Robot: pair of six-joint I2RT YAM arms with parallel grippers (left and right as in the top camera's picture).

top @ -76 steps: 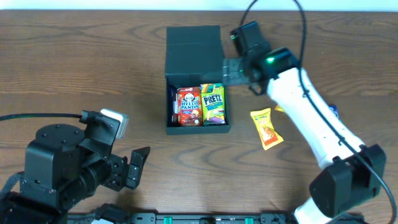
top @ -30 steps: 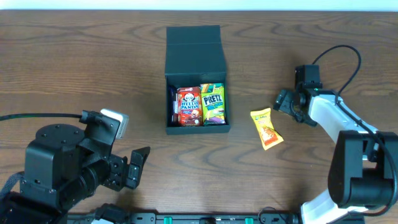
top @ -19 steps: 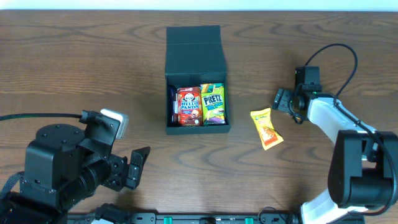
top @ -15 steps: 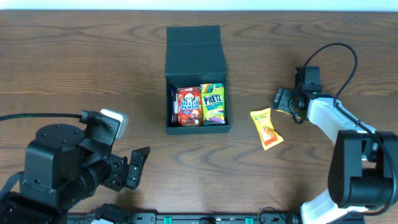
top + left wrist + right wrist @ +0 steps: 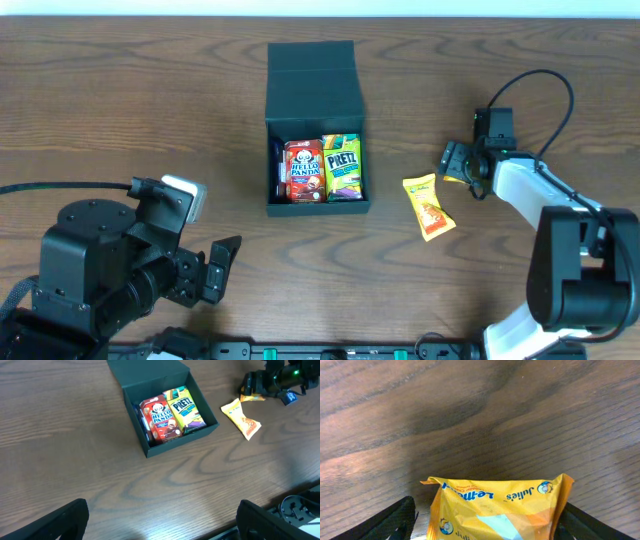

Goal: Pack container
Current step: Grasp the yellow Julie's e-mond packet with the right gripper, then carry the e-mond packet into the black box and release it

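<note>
The dark container (image 5: 315, 75) stands open at the table's middle, lid flap folded back; it also shows in the left wrist view (image 5: 131, 400). Inside stand a red Hello Panda box (image 5: 304, 170) and a green-yellow Pretz box (image 5: 343, 167). My right gripper (image 5: 457, 163) is low at the right, open, with its fingers (image 5: 487, 522) on either side of a yellow Julie's packet (image 5: 495, 507). A second yellow packet (image 5: 428, 207) lies between the container and that gripper. My left gripper (image 5: 215, 272) is open and empty at the front left, fingers (image 5: 160, 520) wide apart over bare wood.
A small blue packet (image 5: 290, 396) lies beside the right arm in the left wrist view. The table's front edge with a black rail (image 5: 330, 350) runs below the left arm. Cables trail from both arms.
The right arm left the container's right side and swung out to the right, down to the Julie's packet. In the last second it only edged slightly. The left arm has not moved.
</note>
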